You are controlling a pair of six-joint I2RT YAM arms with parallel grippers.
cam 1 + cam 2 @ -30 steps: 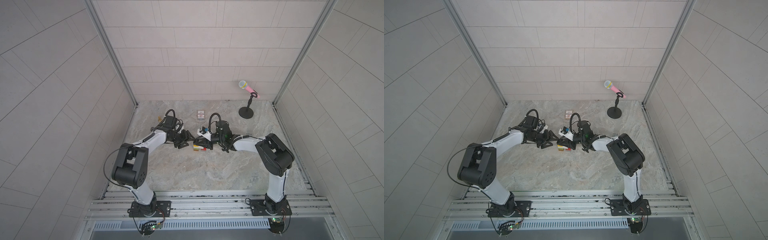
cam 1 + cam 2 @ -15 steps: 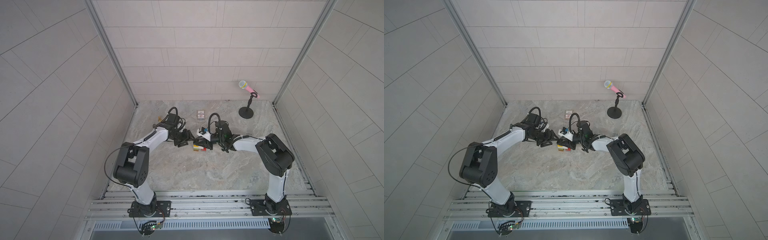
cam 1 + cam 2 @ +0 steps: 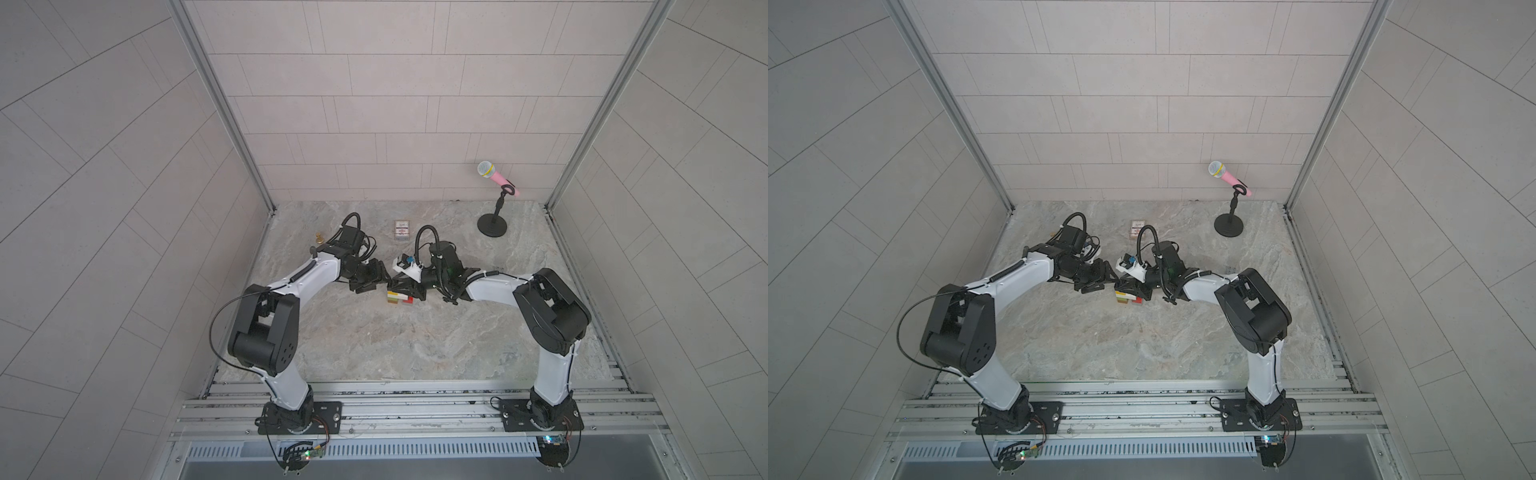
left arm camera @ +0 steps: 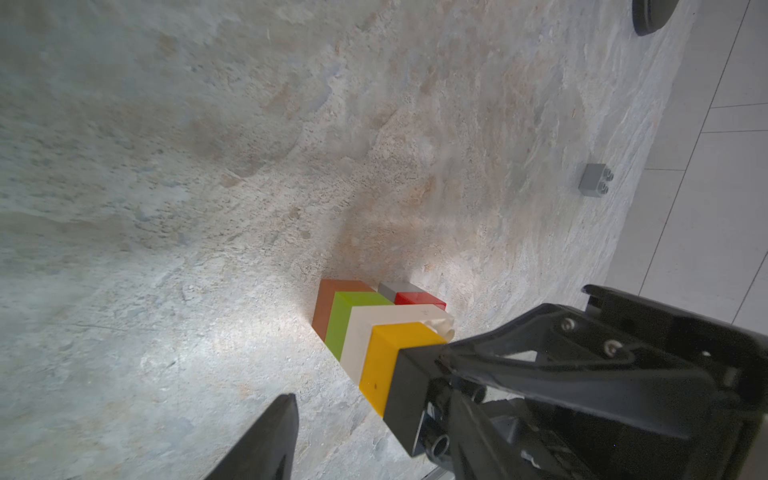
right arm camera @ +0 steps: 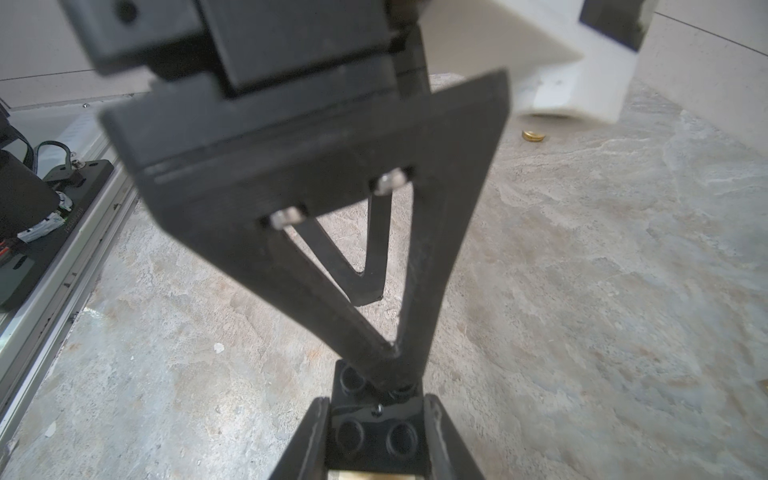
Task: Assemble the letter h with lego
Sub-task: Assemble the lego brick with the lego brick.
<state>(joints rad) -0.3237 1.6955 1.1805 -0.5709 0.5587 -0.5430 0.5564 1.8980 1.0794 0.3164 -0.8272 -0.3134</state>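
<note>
The letter h (image 3: 398, 296) (image 3: 1128, 296) stands upright on the marble table. In the left wrist view it shows brown, lime green, white (image 4: 374, 332) and yellow bricks in a stack, with a red-and-grey leg (image 4: 409, 293) off the white one. My right gripper (image 3: 402, 286) (image 5: 375, 415) is shut on the black end brick (image 5: 374, 434), one finger on each side. My left gripper (image 3: 381, 277) (image 4: 365, 419) is open. One of its fingertips (image 5: 390, 370) rests on the black brick's studded end, and the other stands clear of it.
A loose grey brick (image 4: 595, 179) lies near the wall. At the back are a small printed card box (image 3: 402, 230), a brass pawn piece (image 3: 319, 239) and a pink microphone on a round black stand (image 3: 492, 226). The arm bases sit on the front rail.
My left arm has edged right, bringing its gripper up against the figure's black end. The right arm and the figure have stayed put.
</note>
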